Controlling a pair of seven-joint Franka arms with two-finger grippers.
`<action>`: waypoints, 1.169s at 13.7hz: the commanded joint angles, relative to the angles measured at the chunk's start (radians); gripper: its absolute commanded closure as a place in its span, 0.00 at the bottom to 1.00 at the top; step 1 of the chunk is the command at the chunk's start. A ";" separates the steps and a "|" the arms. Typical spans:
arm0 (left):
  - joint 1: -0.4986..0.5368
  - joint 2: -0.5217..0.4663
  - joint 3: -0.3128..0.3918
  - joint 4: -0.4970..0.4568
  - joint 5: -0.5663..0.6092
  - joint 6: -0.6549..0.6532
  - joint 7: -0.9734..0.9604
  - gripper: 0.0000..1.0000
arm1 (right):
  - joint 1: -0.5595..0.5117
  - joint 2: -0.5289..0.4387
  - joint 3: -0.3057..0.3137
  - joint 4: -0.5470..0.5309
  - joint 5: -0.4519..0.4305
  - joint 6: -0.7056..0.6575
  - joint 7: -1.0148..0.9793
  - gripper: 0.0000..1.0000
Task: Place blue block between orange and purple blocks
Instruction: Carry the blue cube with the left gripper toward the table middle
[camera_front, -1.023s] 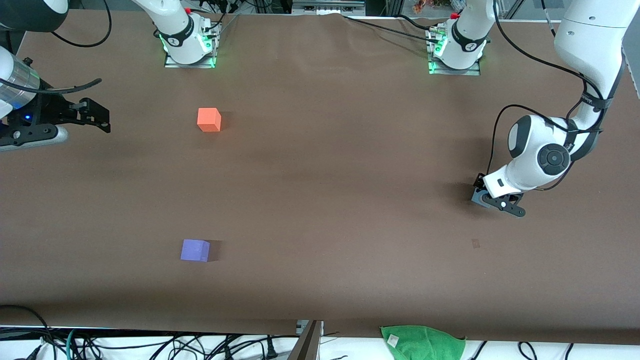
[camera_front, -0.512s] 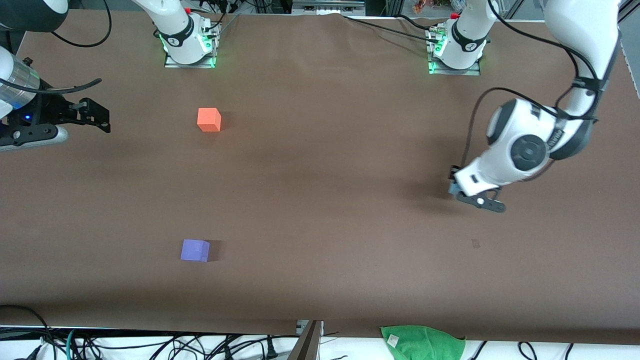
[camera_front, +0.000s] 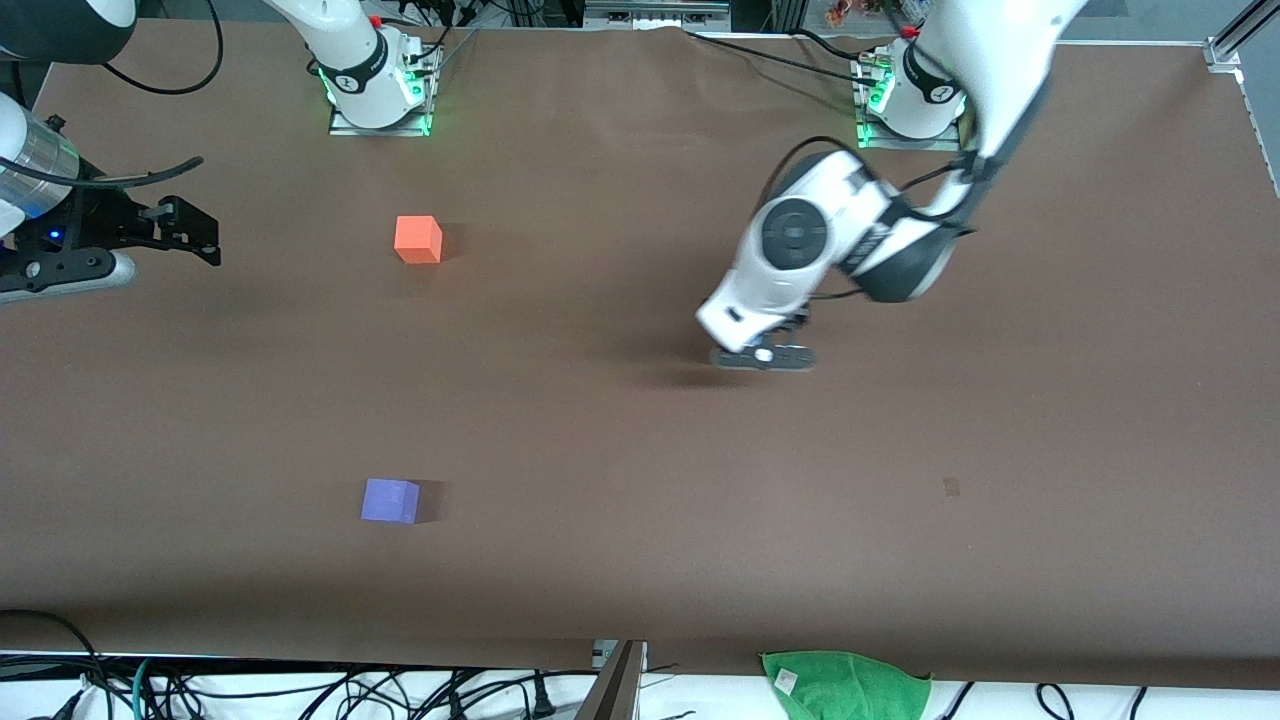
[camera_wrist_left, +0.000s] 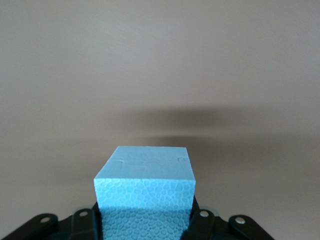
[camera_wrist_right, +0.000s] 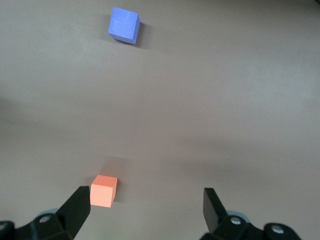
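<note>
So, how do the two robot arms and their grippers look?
Both arms are glossy white with dark grey round joint caps and loose black cables. Their bases glow green, each with a small red part. The left gripper is black with silver screws. The right gripper is black, behind a silvery wrist section with a blue light.

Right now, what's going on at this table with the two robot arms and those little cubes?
The left gripper is shut on a small light sky-blue foam cube and carries it above the bare middle of the brown table. A bright orange cube sits on the table toward the right arm's end, and a violet-purple cube sits nearer the front camera, with an open gap between them. The right gripper waits open at its own end of the table.
</note>
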 joint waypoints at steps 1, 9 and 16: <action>-0.165 0.164 0.082 0.179 0.010 0.006 -0.074 0.83 | -0.007 -0.001 0.004 0.009 0.018 0.000 0.005 0.00; -0.264 0.204 0.162 0.185 0.004 0.102 -0.062 0.00 | -0.007 0.000 0.004 0.009 0.027 0.000 0.005 0.00; -0.184 -0.110 0.154 0.185 -0.004 -0.262 -0.023 0.00 | -0.002 0.009 0.007 0.013 0.032 0.003 0.008 0.00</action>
